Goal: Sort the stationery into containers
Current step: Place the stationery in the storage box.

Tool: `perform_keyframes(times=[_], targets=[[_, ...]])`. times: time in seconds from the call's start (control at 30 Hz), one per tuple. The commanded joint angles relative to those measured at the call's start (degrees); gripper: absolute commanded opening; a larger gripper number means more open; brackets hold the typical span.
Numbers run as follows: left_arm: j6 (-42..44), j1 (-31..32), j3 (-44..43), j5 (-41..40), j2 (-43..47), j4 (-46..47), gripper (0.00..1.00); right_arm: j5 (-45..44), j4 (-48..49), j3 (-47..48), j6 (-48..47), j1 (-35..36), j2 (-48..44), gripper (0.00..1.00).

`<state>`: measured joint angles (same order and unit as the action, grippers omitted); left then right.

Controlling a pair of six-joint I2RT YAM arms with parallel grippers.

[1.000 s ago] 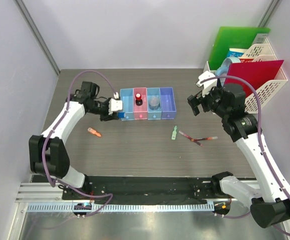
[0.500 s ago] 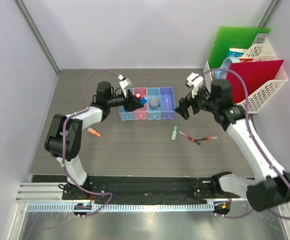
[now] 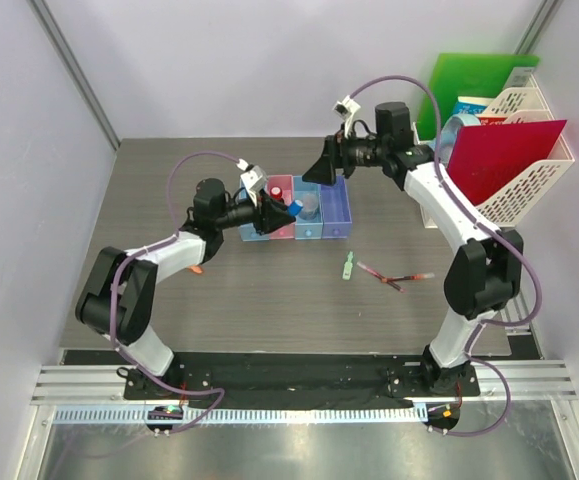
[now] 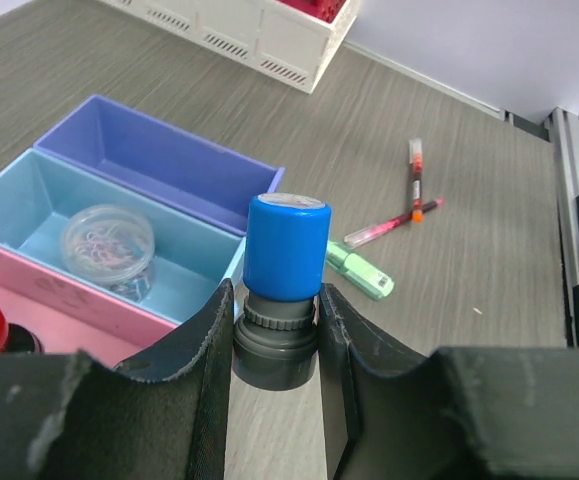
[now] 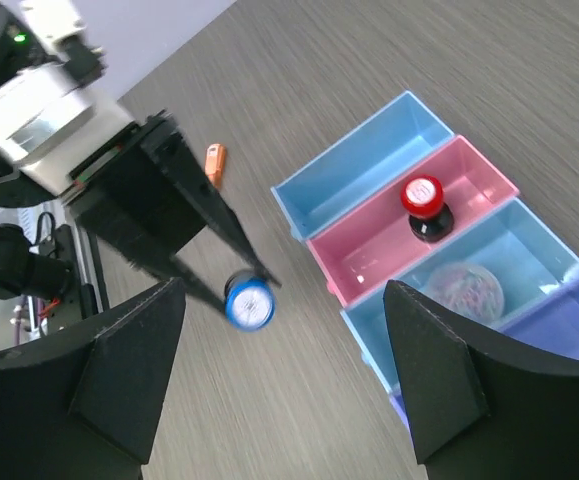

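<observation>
My left gripper [image 3: 285, 209] [image 4: 276, 300] is shut on the blue piece [image 4: 285, 245] [image 5: 249, 305], a blue-topped cap on a dark grey base, held at the near side of the containers [image 3: 337, 205]. In the pink bin [image 5: 369, 240] stands the red-black round cap [image 3: 277, 192] [image 5: 424, 205]. The clear tub [image 4: 107, 245] [image 5: 466, 290] lies in the light blue bin beside it. My right gripper [image 3: 324, 170] [image 5: 284, 370] hangs open above the bins, holding nothing. The green piece [image 3: 348, 266] [image 4: 361, 274] and dark-red pens [image 3: 394, 277] [image 4: 394, 225] lie on the table to the right. The orange piece [image 3: 197, 268] [image 5: 215, 162] lies left.
A white mesh file rack [image 3: 529, 170] with a red folder [image 3: 504, 150] and a green folder [image 3: 469, 90] stands at the back right. Grey walls close in the table on the left, back and right.
My left gripper has carried the blue piece rightward along the bins. The right arm has swung left and back from beside the rack to above the bins.
</observation>
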<state>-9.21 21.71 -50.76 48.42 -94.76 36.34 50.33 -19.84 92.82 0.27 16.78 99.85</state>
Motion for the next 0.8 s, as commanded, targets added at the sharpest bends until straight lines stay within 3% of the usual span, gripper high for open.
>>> perform_keyframes(times=[0.0,0.3,0.43,0.63,0.77], targets=[[-0.81,0.26,0.58,-2.02,5.20,3.92,0.00,2.50,3.22,3.34,4.30,3.52,3.32,0.83],[0.86,0.26,0.23,-2.72,4.94,3.30,0.00,0.65,3.14,-2.20,2.01,7.04,2.81,0.76],[2.09,0.26,0.05,-2.72,5.02,2.51,0.00,-0.31,2.79,-3.69,1.05,7.04,1.22,0.68],[2.44,0.26,-0.21,-2.46,4.85,1.81,0.00,-1.81,2.70,-4.92,0.34,7.22,0.78,0.49],[3.24,0.26,-0.56,-2.28,4.50,0.67,0.00,-3.30,2.70,-4.84,0.08,7.39,0.43,0.30]])
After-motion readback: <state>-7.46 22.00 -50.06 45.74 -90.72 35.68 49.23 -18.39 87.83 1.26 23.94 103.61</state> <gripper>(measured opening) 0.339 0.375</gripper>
